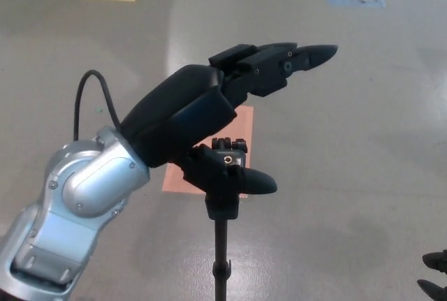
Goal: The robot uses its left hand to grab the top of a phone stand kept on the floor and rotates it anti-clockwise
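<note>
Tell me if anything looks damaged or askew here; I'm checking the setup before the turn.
Nothing stands out. The phone stand is upright on the floor, and the left hand is open around its top, thumb in front, fingers extended beyond.

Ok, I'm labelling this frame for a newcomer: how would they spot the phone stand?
Start at the robot's big black left hand reaching in from the left over the grey floor. Beneath its open fingers a thin black pole rises from the bottom edge: the phone stand, the only upright object, in front of an orange floor patch.
</note>
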